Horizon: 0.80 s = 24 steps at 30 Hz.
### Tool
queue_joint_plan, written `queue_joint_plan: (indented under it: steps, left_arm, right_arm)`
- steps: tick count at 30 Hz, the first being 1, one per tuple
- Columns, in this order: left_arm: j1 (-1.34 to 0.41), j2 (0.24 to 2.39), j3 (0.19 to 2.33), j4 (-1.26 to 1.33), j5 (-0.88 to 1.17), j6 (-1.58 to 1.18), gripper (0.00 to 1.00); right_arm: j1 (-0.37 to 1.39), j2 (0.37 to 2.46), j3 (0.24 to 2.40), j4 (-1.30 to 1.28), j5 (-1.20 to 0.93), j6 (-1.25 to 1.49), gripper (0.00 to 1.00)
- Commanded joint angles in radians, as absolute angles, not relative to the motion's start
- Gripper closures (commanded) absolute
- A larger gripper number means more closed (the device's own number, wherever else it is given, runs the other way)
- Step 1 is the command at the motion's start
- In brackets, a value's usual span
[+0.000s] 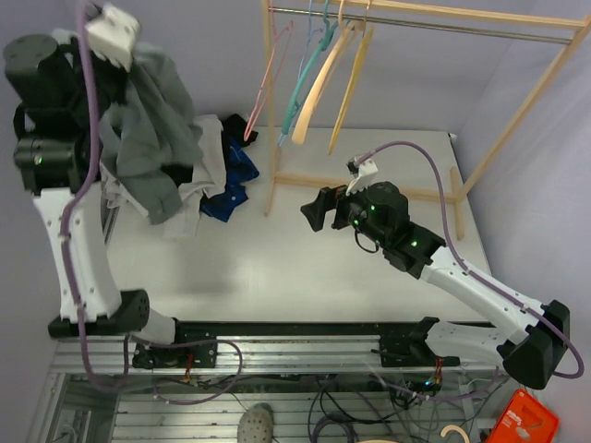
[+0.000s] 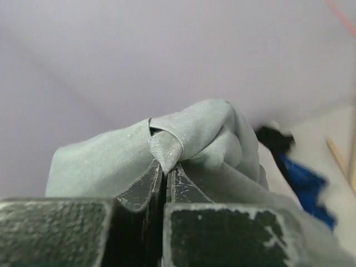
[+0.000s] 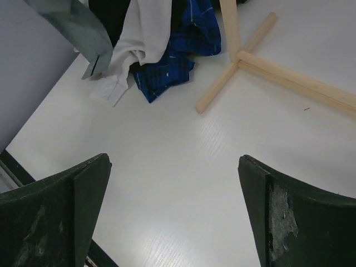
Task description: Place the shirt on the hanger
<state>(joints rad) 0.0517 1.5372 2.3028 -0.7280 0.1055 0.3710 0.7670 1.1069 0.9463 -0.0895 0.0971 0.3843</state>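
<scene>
The grey shirt (image 1: 152, 138) hangs bunched from my left gripper (image 1: 135, 53), which is raised high at the far left. In the left wrist view the gripper (image 2: 166, 167) is shut on a fold of the shirt (image 2: 211, 133). The yellow hanger (image 1: 352, 83) hangs on the wooden rack's rail (image 1: 443, 23), rightmost of several hangers. My right gripper (image 1: 319, 209) is open and empty above the table's middle, below the rack. In the right wrist view the gripper (image 3: 173, 160) faces bare table, with a grey shirt sleeve (image 3: 83, 28) dangling at the top left.
A white garment (image 1: 211, 152) and a dark blue one (image 1: 235, 180) lie heaped at the back left, beside the rack's left post (image 1: 269, 111). Pink (image 1: 268, 78), teal (image 1: 305, 83) and cream (image 1: 323, 88) hangers hang left of the yellow one. The rack's base bars (image 3: 267, 61) lie on the table.
</scene>
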Motion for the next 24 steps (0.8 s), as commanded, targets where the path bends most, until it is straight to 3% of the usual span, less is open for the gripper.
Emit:
queue_joint_plan:
  steps: [1,5,11,15,18,21,24]
  left_arm:
    - [0.048,1.484,2.166,-1.207,0.635,0.871,0.93]
    - [0.048,1.383,2.090,-1.494,0.782,1.227,0.93]
    - [0.047,1.335,2.168,-1.500,0.768,1.272,0.93]
    - [0.046,1.341,2.224,-1.454,0.968,1.180,0.93]
    - [0.047,1.287,2.119,-1.201,1.229,0.934,0.93]
    - [0.048,1.331,2.155,-0.984,1.440,0.623,0.93]
    - [0.048,1.325,2.067,-0.430,1.465,0.058,0.93]
  right_arm:
    - [0.764,1.076,0.933,-0.061,0.109,0.384,0.00]
    - [0.763,1.035,0.926,-0.077,0.168,0.374,0.00]
    - [0.762,0.919,0.888,-0.091,0.252,0.362,0.00]
    - [0.762,0.821,0.826,-0.094,0.316,0.369,0.00]
    - [0.762,0.745,0.767,-0.067,0.340,0.379,0.00]
    - [0.762,0.692,0.739,-0.052,0.329,0.375,0.00]
    - [0.763,0.684,0.742,-0.070,0.345,0.372,0.00]
